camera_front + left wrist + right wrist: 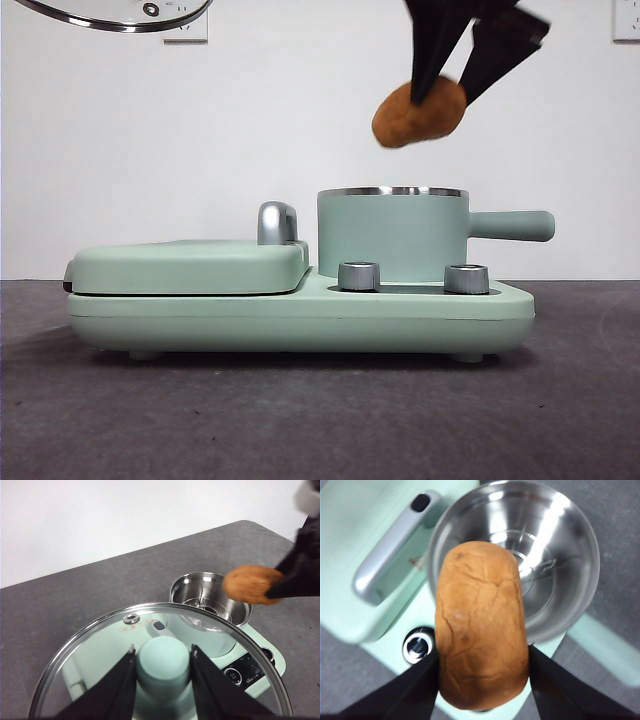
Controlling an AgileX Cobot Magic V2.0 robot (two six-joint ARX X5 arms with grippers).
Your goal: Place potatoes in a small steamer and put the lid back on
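My right gripper (447, 90) is shut on the orange-brown, cracked potato (419, 112) and holds it in the air just above the steel rim of the mint-green small steamer (392, 234). In the right wrist view the potato (481, 625) hangs over the near edge of the open steel pot (560, 555). My left gripper (162, 667) is shut on the green knob of the glass lid (100, 635) and holds it high, up and to the left of the pot; its steel rim (120, 14) shows at the top left of the front view.
The pot sits on a mint-green cooker base (300, 315) with two steel dials (359, 276). A flat hinged griddle cover (185, 265) with a steel handle (277, 222) lies beside the pot. The pot's side handle (512, 225) sticks out to the right.
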